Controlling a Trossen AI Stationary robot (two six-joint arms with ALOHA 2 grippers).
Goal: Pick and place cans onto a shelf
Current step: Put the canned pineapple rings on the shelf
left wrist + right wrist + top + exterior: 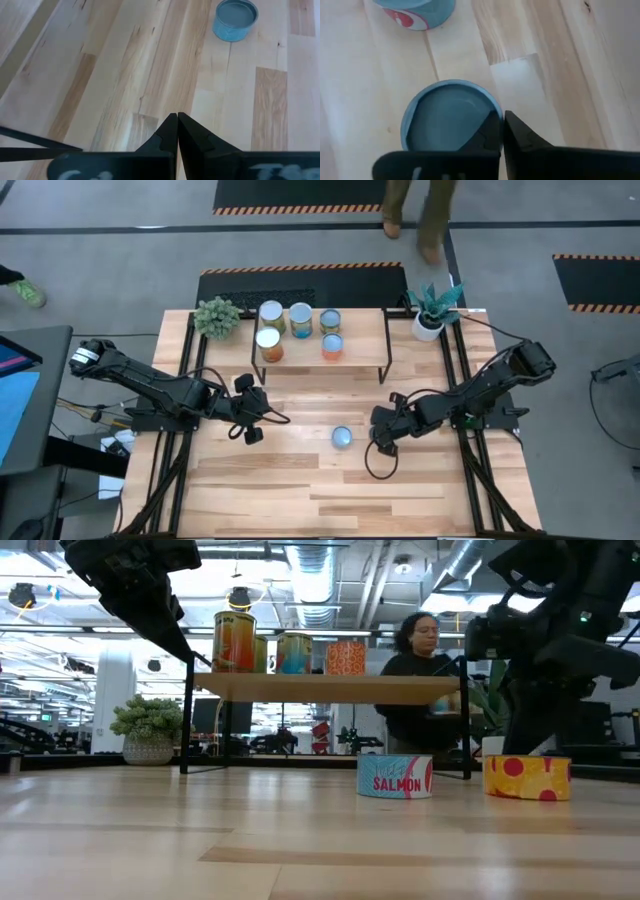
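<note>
Gripping state: right gripper (502, 120) is clenched on nothing, over the rim of the yellow can (527, 778); left gripper (177, 122) is clenched and empty, before the shelf's (365, 330) left end.
Cans: five stand on the shelf; the salmon can (342, 437) and the yellow can lie on the table before it.
Risk: I think the closed fingers may push the yellow can into the salmon can.
Room: the shelf's right half is free; its front edge could catch a carried can.

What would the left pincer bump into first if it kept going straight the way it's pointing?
Probably the blue salmon can. The shut left pincer points across bare tabletop toward it, slightly to one side, so it might just slip past.
</note>
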